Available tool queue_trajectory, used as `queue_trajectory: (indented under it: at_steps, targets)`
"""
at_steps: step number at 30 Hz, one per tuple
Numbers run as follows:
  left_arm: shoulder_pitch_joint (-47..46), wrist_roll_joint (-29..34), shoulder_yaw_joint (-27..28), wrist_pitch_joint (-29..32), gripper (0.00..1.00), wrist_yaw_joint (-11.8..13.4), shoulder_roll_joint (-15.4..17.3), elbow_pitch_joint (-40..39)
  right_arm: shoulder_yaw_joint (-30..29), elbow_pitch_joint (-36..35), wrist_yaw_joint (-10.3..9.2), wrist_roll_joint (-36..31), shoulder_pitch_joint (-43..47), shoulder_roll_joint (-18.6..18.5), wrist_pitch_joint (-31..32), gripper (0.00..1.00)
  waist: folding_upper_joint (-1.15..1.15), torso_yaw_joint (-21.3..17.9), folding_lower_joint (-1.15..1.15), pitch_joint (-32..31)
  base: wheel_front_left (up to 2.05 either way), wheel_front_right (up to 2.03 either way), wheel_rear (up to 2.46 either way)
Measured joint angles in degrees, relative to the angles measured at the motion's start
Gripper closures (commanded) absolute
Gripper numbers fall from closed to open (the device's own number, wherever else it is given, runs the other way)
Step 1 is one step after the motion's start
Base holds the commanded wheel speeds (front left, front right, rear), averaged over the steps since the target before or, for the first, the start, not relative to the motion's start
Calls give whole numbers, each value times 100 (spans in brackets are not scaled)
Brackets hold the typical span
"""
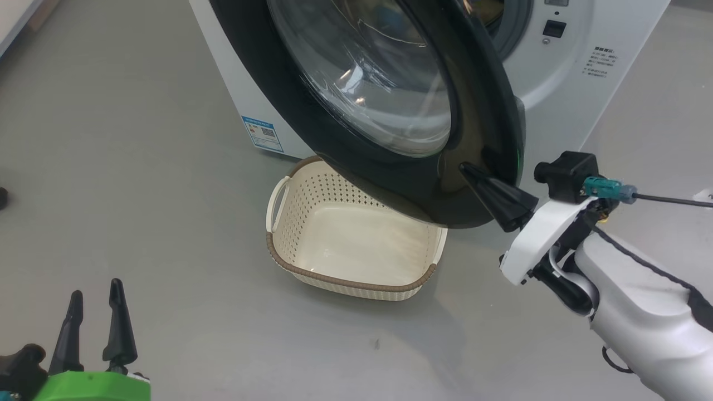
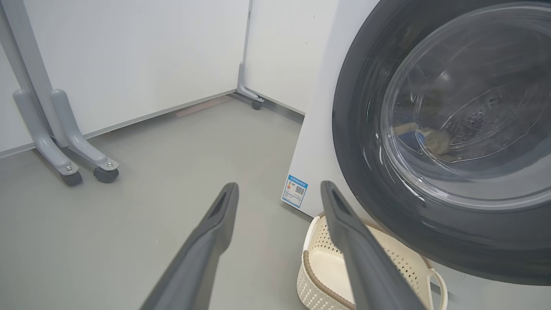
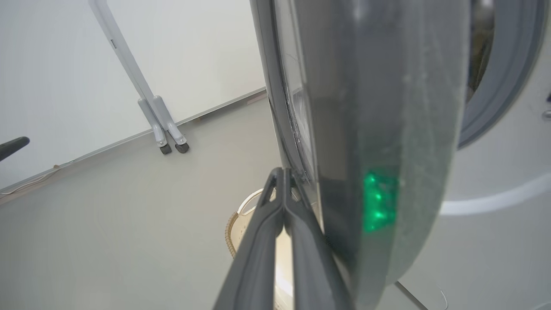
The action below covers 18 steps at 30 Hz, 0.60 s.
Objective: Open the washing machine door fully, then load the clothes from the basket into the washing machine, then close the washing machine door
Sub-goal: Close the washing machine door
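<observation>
Nearest the right wrist lens, the right gripper (image 3: 280,174) has its jaws pressed together on nothing, its two dark fingers making a single wedge. The wedge's tip touches the glossy outer face of the washing machine door (image 1: 401,178), low down and just inside its free edge. The fingers run along that face at a shallow angle, not square to it.

From the tip outward, the door stands ajar. It is hinged on the robot's left, and its free edge swings on the right, where the grey gasket (image 3: 495,86) and the white front of the washing machine (image 1: 557,78) show past it. The gap to be shut therefore lies beyond the jaws, away from the robot. I judge the step in hand to be closing the door, and a push through the tip toward the machine front would do it.

The clothes (image 2: 424,140) appear as a blur of cream and blue behind the glass, inside the drum. The basket (image 1: 312,200) sits bare on the floor (image 1: 139,167), its far end under the door's lower rim.

The left gripper (image 1: 96,292), jaws wide apart and holding nothing, hangs low on the left, well away from the door. The right arm is the nearer one.
</observation>
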Motion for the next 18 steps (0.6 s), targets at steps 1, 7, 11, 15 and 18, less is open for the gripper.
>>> queue_trajectory:
  at_steps: [1, 7, 11, 15, 18]
  targets:
    - [-7, 0, -4, 0, 0, 0, -2, -2, -33, 31, 0, 30, -39, -14, -12, 100, 0, -1, 0, 26, 0, 0, 0]
    - [-149, -38, -60, 0, 0, 0, -11, -54, -423, 268, 21, 215, -236, -114, -127, 100, 0, 19, 0, 194, 0, 0, 0]
    - [-202, -40, -55, 0, 0, 0, -11, -93, -655, 404, 20, 281, -433, -226, -152, 100, 0, 46, 0, 331, 0, 0, 0]
    - [-223, -85, -1, 0, 0, 0, -23, -135, -715, 570, 20, 312, -695, -285, -151, 100, 0, 70, 0, 490, 0, 0, 0]
    - [-336, -138, -48, 0, 0, 0, -75, -153, -764, 713, 22, 311, -896, -316, -151, 100, 0, 93, 0, 605, 0, 0, 0]
